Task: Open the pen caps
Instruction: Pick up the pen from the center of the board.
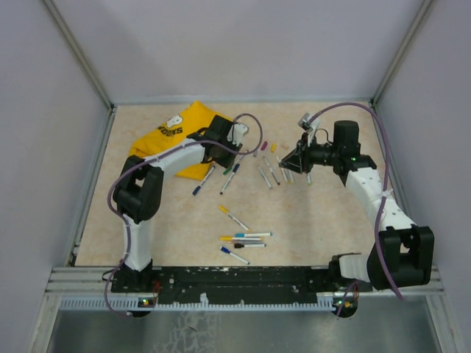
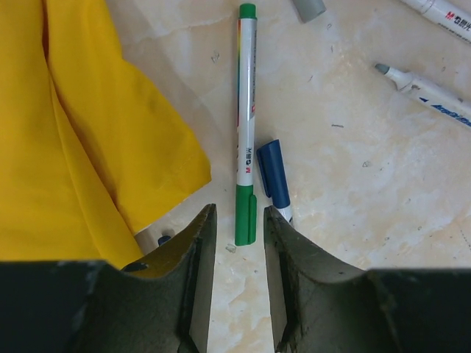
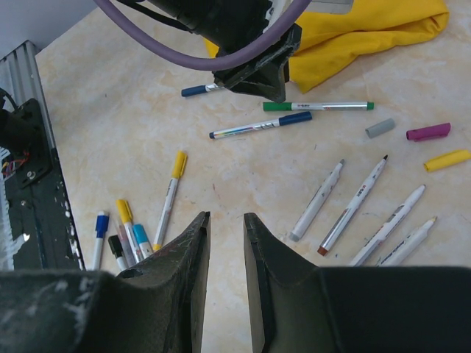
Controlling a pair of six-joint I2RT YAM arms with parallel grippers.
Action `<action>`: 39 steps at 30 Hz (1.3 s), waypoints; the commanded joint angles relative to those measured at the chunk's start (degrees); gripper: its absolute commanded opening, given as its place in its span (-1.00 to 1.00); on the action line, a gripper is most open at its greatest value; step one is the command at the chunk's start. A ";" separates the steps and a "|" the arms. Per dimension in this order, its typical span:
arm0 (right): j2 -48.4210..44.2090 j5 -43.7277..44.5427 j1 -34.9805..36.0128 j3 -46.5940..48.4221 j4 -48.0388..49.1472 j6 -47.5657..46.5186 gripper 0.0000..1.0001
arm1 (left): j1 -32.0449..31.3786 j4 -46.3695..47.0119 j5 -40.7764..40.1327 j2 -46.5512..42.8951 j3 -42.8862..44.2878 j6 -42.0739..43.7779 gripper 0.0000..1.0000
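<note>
My left gripper (image 2: 239, 220) is open and empty, low over the table. Its fingertips flank the green cap (image 2: 246, 213) of a white-barrelled pen (image 2: 246, 110). A blue-capped pen (image 2: 272, 170) lies just right of it, partly under the right finger. My right gripper (image 3: 226, 220) is open and empty above the table. Several uncapped pens (image 3: 353, 206) lie beneath and around it. Loose grey (image 3: 380, 128), purple (image 3: 427, 132) and yellow (image 3: 447, 159) caps lie beyond them. In the top view the left gripper (image 1: 223, 156) and right gripper (image 1: 293, 160) sit mid-table.
A yellow T-shirt (image 1: 173, 136) lies at the back left, right beside the left gripper (image 2: 81, 132). A cluster of capped pens (image 1: 239, 239) lies near the front edge, with a yellow-capped pen (image 3: 171, 187) nearby. White walls enclose the table.
</note>
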 commanded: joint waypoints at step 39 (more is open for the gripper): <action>-1.67 -0.77 -0.54 0.35 1.72 -0.08 -0.49 | 1.80 -4.40 2.53 3.55 1.00 0.35 -0.63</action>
